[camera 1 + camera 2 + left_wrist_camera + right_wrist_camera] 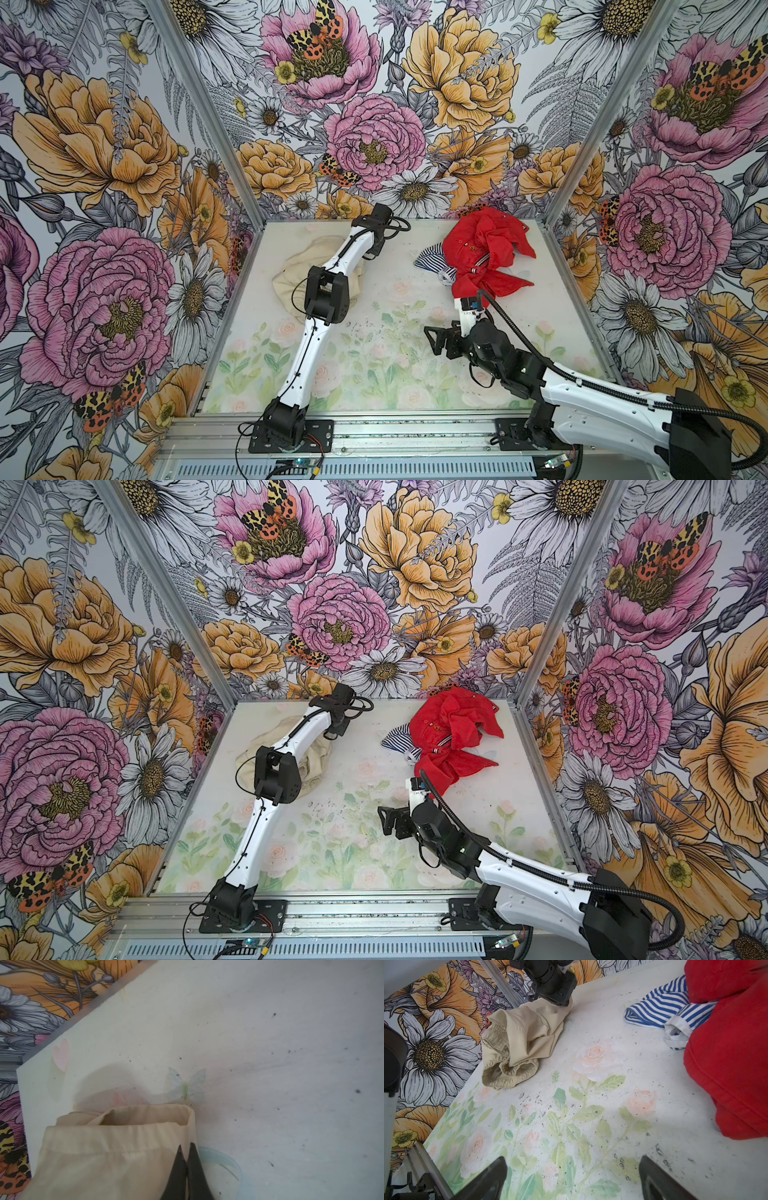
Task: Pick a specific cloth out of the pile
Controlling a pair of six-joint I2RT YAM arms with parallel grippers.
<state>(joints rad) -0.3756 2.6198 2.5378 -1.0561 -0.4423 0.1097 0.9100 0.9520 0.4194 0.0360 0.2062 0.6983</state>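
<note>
My left claw (186, 1148) clamped on the cloth (104, 1157) hem.
The cloth lies back-left on the table (374, 332), well apart from the pile (478, 249); my right claw (573, 1159) hangs spread, empty.

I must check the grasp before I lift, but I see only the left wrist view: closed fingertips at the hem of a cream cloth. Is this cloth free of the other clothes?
Observer: Yes. In both top views the cloth lies alone on the left of the table. The pile, a red jacket over a striped piece, sits apart at the far right.
Operator: Is the fabric truly between the fingertips?
Observer: In the right wrist view it stands in a peak at the left gripper, so it looks pinched.
Operator: And the other arm?
Observer: The right gripper is open and holds nothing. It is above the table's middle, not touching the cloth.
</note>
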